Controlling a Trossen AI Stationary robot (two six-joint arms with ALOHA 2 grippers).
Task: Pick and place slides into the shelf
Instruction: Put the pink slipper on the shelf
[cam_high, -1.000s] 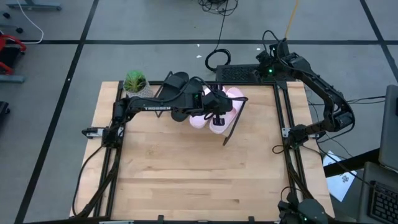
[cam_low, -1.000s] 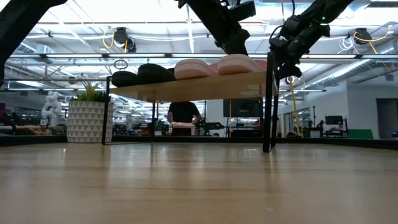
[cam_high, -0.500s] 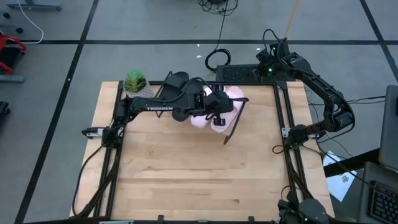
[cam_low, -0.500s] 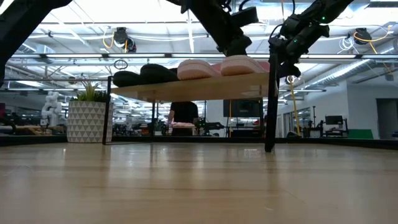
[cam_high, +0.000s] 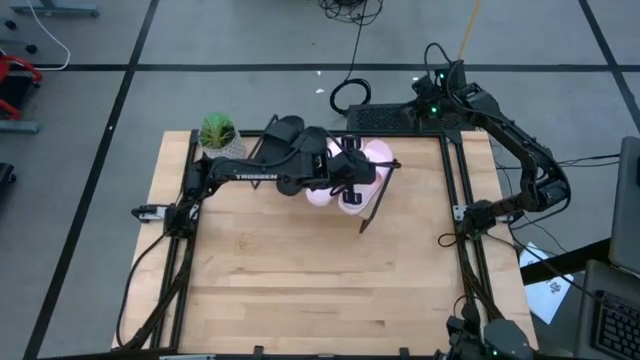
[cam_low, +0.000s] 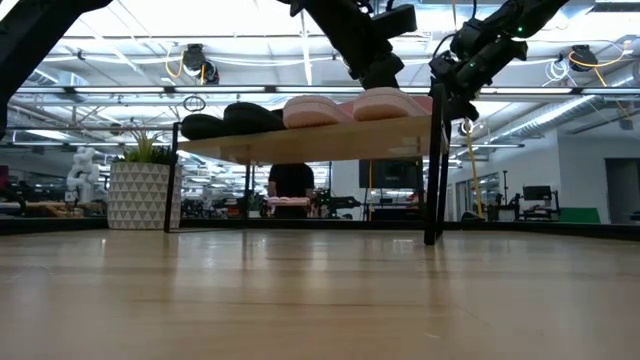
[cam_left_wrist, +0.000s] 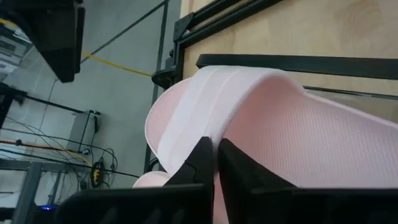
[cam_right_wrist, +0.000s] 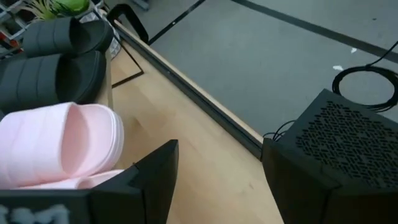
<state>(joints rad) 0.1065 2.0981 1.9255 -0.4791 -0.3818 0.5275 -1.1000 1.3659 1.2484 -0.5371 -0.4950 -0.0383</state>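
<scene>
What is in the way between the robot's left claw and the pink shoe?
Nothing visible. The left gripper is shut, its fingertips right at the strap of a pink slide lying on the shelf.

The shelf (cam_low: 300, 139) is a slanted light-wood board on a thin black metal frame, standing at the far side of the table. Four slides rest on it in one row: the matte black pair (cam_low: 228, 120) toward the plant end, the pale pink pair (cam_low: 345, 106) beside it toward the other end.
</scene>
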